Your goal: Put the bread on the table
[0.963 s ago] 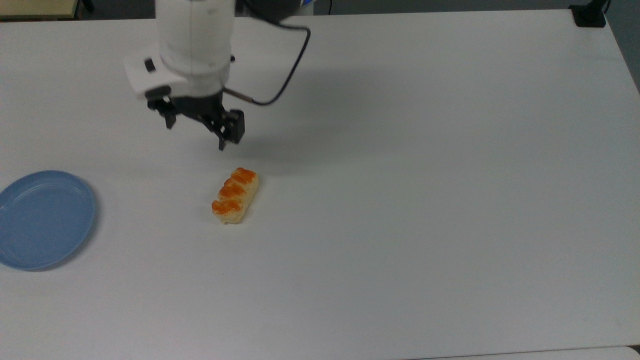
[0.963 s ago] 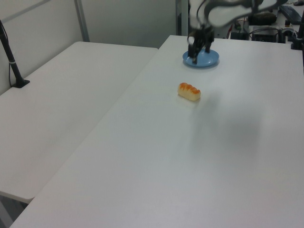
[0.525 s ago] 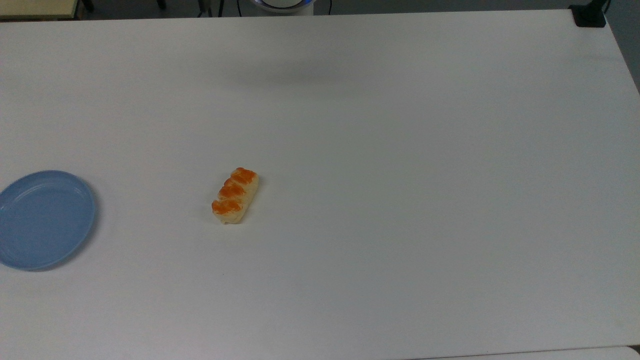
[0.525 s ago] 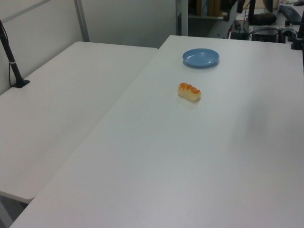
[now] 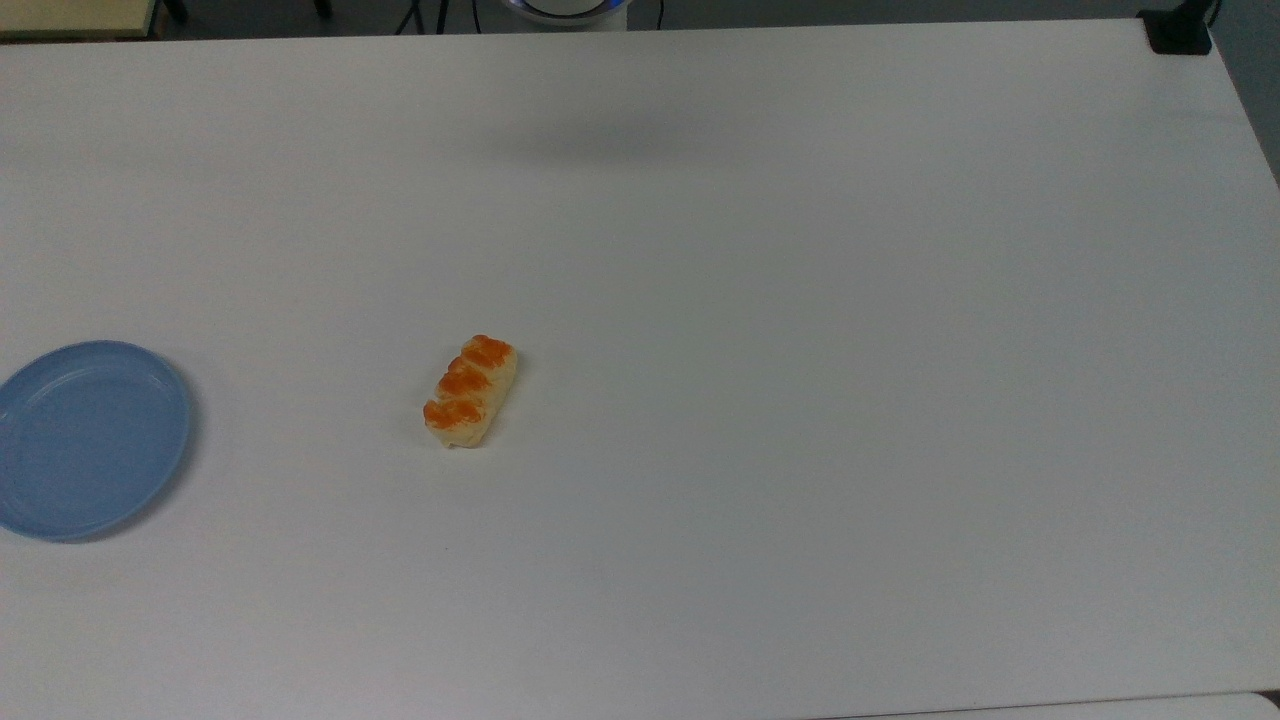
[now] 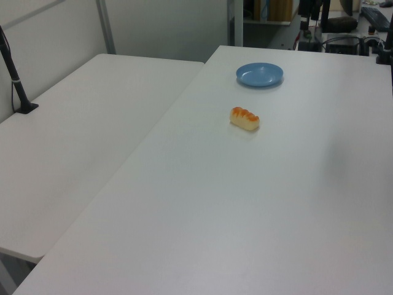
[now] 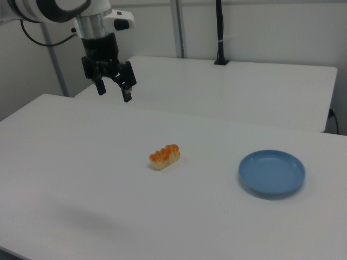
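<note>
Pincer (image 7: pixel 113 88) lifted away, spread wide, empty, bread (image 5: pixel 470 390) lying alone on table (image 5: pixel 800 400)

No readable text, labels, brands or numbers anywhere.

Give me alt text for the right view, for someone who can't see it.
A small oblong beige bun with orange glazed patches lies on a large white table, apart from an empty round blue plate toward the right view's right. A black two-finger robot gripper hangs open and empty above the table's far left part, well clear of the bun.
</note>
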Tool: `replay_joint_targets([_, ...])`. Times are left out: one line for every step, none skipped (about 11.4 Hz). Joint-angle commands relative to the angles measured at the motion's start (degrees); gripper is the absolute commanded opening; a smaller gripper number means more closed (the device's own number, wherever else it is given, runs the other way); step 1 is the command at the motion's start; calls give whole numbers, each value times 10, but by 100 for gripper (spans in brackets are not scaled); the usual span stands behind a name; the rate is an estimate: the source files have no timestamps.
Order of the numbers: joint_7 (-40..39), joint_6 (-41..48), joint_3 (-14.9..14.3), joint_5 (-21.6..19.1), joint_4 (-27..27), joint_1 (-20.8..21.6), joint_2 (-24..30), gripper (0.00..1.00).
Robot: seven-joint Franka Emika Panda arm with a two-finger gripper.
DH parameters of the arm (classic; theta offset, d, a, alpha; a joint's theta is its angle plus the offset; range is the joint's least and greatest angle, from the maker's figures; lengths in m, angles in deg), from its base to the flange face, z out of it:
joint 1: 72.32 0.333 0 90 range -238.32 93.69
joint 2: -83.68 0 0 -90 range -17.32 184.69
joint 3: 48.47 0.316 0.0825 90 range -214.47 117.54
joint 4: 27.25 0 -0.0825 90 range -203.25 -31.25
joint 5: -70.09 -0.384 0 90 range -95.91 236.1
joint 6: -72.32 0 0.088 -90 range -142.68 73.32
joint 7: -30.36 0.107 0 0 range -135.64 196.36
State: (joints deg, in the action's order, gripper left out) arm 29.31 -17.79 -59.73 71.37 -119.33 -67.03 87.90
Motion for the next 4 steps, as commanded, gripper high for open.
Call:
replay_joint_targets([-51, -37, -20, -7, -15, 15, 7, 100])
replay_joint_targets([-54, -48, -20, -7, -17, 15, 7, 100])
replay_joint_targets([-54, -55, -20, -7, -17, 16, 4, 100])
replay_joint_targets([-54, -57, -20, -7, -17, 17, 0, 100])
